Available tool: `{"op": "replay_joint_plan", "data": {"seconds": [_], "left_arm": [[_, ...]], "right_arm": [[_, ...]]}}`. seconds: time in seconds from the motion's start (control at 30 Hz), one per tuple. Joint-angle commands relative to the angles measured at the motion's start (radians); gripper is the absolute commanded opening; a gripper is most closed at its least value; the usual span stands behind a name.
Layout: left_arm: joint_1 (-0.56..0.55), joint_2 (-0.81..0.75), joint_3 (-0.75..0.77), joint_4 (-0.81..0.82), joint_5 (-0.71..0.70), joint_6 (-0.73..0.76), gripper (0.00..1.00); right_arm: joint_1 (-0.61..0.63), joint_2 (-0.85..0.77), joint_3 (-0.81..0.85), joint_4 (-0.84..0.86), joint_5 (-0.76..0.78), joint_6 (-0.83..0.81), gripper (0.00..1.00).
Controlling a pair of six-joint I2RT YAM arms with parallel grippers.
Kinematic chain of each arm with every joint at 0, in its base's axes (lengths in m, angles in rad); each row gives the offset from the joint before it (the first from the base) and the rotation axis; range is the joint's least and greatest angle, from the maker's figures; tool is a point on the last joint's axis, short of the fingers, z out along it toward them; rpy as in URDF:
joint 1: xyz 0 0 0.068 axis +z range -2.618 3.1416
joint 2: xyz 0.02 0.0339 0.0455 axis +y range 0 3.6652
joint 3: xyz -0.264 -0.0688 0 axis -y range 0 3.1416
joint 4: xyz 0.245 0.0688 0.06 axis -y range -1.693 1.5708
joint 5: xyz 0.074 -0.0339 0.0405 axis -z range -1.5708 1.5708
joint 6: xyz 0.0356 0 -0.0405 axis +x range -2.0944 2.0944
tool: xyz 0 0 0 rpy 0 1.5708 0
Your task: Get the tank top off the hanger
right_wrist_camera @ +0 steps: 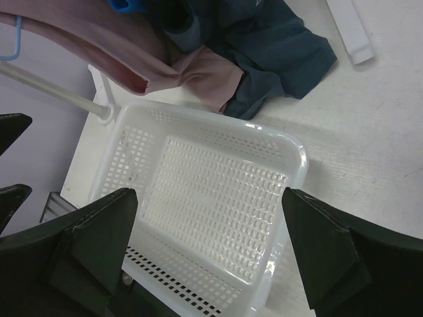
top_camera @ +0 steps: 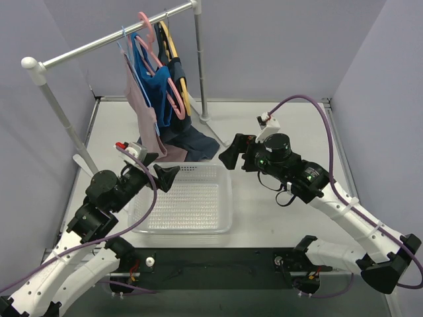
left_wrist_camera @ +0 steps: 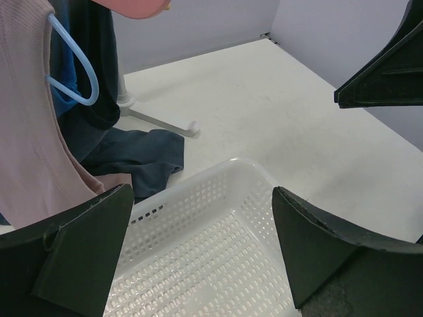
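Observation:
A dusty-pink tank top (top_camera: 142,109) hangs from a light-blue hanger (top_camera: 125,49) on the rack's bar (top_camera: 99,45); its hem drapes down to the table beside the basket. The left wrist view shows the tank top (left_wrist_camera: 26,132) at far left with the hanger's loop (left_wrist_camera: 86,66) at its armhole. My left gripper (top_camera: 157,172) (left_wrist_camera: 201,198) is open and empty, just right of the hem, over the basket's far-left corner. My right gripper (top_camera: 232,150) (right_wrist_camera: 210,195) is open and empty too, past the basket's far-right corner, facing the tank top (right_wrist_camera: 99,39).
A white perforated basket (top_camera: 228,198) (left_wrist_camera: 251,165) (right_wrist_camera: 301,155) sits between the arms. A blue garment on a pink hanger (top_camera: 157,82) and a dark navy garment (top_camera: 195,142) (left_wrist_camera: 139,155) (right_wrist_camera: 277,46) trailing onto the table hang on the same rack. The rack's foot (left_wrist_camera: 158,122) lies behind.

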Motion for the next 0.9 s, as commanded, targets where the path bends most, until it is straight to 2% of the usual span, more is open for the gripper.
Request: {"op": "replay_joint_plan", "data": {"seconds": [0.0, 0.17, 0.33, 0.43, 0.53, 0.87], "left_arm": [[0.003, -0.009, 0.007, 0.048, -0.013, 0.008, 0.97], [0.005, -0.014, 0.008, 0.038, -0.053, 0.013, 0.97], [0.007, -0.027, 0.001, 0.049, -0.059, 0.014, 0.97], [0.007, -0.032, -0.002, 0.052, -0.068, 0.016, 0.97], [0.008, -0.032, -0.004, 0.052, -0.073, 0.017, 0.97], [0.008, -0.057, -0.007, 0.049, -0.09, 0.022, 0.97]], "right_arm": [[0.003, 0.011, 0.045, 0.034, -0.003, -0.005, 0.98], [0.003, 0.037, 0.091, 0.034, 0.006, -0.019, 0.98], [0.012, 0.109, 0.22, 0.049, -0.015, -0.102, 0.94], [0.012, 0.183, 0.344, 0.049, -0.021, -0.175, 0.84], [0.014, 0.273, 0.479, 0.051, -0.034, -0.238, 0.65], [0.017, 0.578, 0.853, 0.066, 0.103, -0.275, 0.53]]}}
